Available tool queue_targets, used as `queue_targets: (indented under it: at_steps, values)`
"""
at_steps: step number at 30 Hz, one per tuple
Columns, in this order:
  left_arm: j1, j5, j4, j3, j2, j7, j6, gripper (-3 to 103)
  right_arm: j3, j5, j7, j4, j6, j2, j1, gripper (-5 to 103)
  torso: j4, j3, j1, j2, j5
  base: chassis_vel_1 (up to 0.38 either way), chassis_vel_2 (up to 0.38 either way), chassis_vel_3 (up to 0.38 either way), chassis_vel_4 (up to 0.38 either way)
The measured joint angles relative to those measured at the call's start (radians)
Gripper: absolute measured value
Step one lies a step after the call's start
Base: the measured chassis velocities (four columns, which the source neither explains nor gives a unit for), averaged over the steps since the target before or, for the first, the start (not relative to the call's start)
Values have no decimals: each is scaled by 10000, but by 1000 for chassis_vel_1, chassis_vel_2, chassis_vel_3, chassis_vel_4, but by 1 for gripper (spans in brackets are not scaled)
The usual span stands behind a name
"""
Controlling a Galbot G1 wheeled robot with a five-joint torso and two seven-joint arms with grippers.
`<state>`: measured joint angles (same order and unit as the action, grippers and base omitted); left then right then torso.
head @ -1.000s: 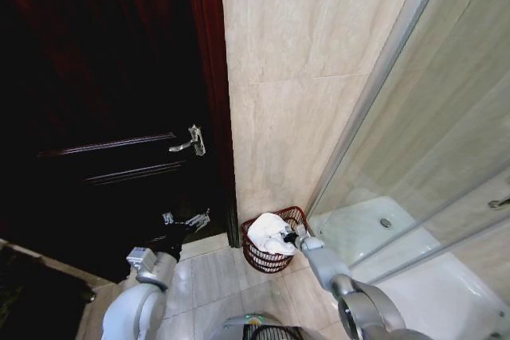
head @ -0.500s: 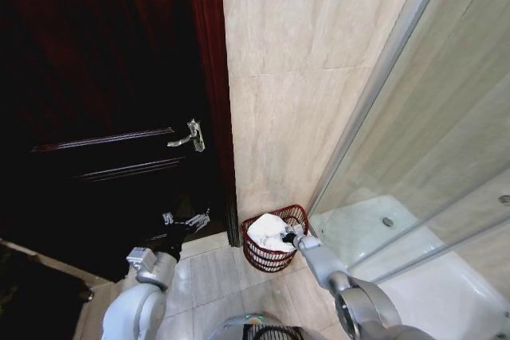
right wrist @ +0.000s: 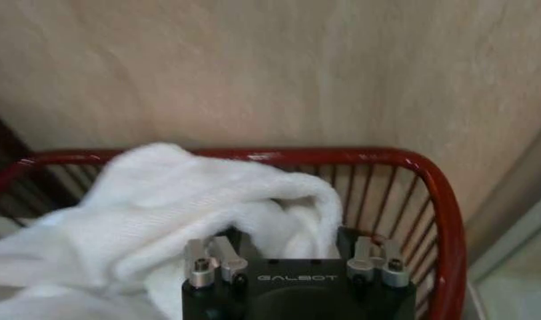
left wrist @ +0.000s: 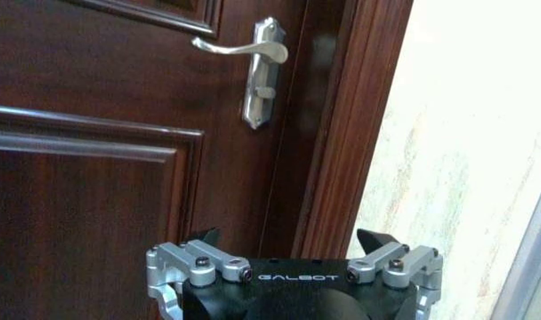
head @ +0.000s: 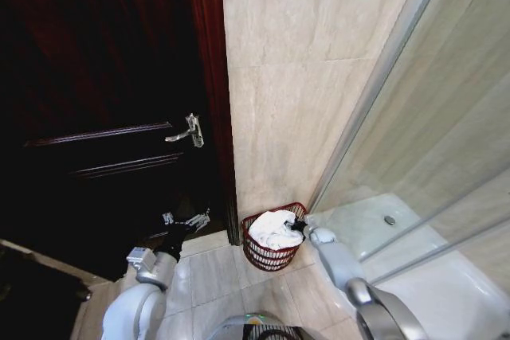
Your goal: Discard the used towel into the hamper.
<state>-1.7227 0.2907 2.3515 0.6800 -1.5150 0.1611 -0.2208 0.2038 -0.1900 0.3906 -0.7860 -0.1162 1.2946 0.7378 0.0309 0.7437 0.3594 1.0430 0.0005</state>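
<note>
Beige marble-look wall tile (head: 295, 109) is seen behind the hamper (head: 263, 256), which stands on the floor in the corner between a dark wooden door (head: 96, 117) and a glass shower screen (head: 430, 117); a white towel (head: 273, 230) is heaped inside it. The right gripper (head: 300, 228) is placed at the hamper's rim, just over the towel; its fingers are parted. The left gripper (left wrist: 293, 243) is held spread open and empty, facing the door, with the handle (left wrist: 244, 48) above it.
</note>
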Motion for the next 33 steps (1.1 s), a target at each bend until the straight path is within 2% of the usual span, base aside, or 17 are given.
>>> queue_targets:
  at_steps: [1, 2, 5, 6, 8, 17, 27, 33]
  values:
    - [0, 0, 0, 0, 0, 0, 0, 100, -182, -250, -13, -642, -100, -228, 336, 73, 0, -38, -33, -69, -3, 0, 0, 0, 0]
    - [0, 0, 0, 0, 0, 0, 0, 100, -182, -250, -13, -642, -100, -228, 336, 73, 0, -38, -33, -69, -3, 0, 0, 0, 0]
    - [1, 0, 0, 0, 0, 0, 0, 100, -471, -419, -155, -2368, -210, -824, 1402, 89, -2, -146, -126, -271, -1, 0, 0, 0, 0]
    - [1, 0, 0, 0, 0, 0, 0, 100, -471, -419, -155, -2368, -210, -824, 1402, 89, -2, -146, -126, -271, -1, 0, 0, 0, 0]
    - [0, 0, 0, 0, -1, 0, 0, 100, -486, -571, -285, -3498, -250, -1155, 2032, 99, -1, -229, -189, -415, -3, 0, 0, 0, 0]
    - [0, 0, 0, 0, 0, 0, 0, 100, -125, -909, -477, -5812, -273, -1812, 3164, 100, 0, -294, -240, -536, -6, 0, 0, 0, 0]
    - [1, 0, 0, 0, 0, 0, 0, 100, -167, -1439, -706, -6297, -522, -1890, 3804, 100, 1, -268, -222, -493, -5, 0, 0, 0, 0]
    - [1, 0, 0, 0, 0, 0, 0, 100, -234, -892, -703, -6452, -349, -1820, 4438, 100, 0, -252, -209, -467, -4, 0, 0, 0, 0]
